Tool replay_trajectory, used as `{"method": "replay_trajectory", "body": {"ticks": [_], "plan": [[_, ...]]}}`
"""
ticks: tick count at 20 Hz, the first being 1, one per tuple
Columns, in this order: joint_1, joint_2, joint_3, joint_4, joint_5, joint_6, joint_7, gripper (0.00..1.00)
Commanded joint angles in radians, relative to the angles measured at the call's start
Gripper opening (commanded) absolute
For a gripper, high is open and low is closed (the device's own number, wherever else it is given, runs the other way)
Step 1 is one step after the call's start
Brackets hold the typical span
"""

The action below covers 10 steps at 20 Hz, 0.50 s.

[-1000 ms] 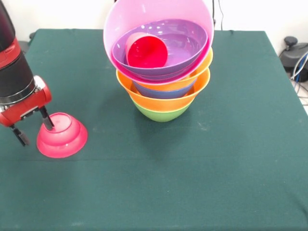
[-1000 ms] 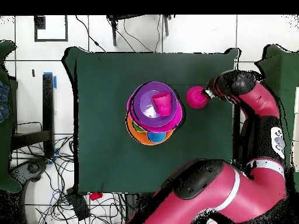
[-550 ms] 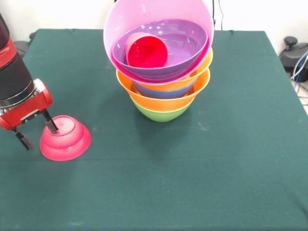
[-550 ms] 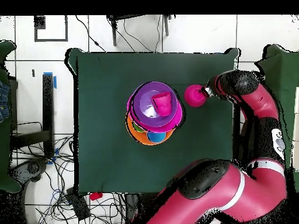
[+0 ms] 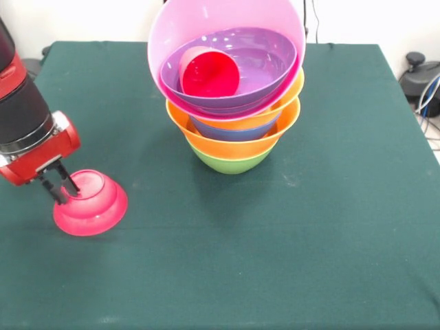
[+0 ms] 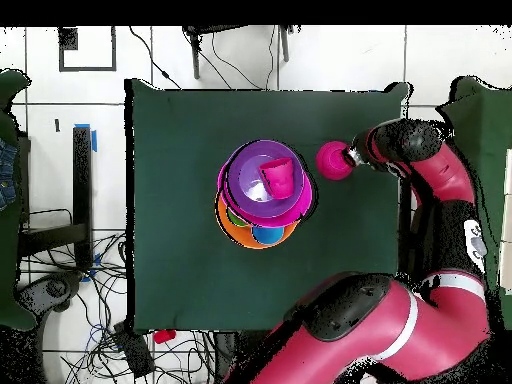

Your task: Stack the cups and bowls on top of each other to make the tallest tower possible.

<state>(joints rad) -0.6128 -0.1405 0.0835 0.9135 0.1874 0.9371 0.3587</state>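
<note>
the red and black robot arm [image 5: 24, 117] comes down at a slant, its black forearm ending in a red wrist block. the tool [image 5: 58, 185] hangs below the block, tilted, its two thin black fingers [image 5: 66, 180] drawn close together, tips low. from overhead the arm bends from its bulky red base up to the tool [image 6: 352, 157].

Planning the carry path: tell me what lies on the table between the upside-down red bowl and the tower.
Nothing: in the front view only bare green cloth separates the red bowl, where the tool sits, from the tower. The overhead view agrees.
</note>
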Motion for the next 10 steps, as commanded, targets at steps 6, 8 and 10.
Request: {"method": "replay_trajectory", "body": {"ticks": [6,8,10], "plan": [[0.074,0.110,0.032,0.047,-0.045,0.093,0.199,0.00],[0.079,0.113,0.025,0.042,-0.043,0.092,0.209,0.00],[0.080,0.111,0.023,0.043,-0.043,0.092,0.205,0.00]]}}
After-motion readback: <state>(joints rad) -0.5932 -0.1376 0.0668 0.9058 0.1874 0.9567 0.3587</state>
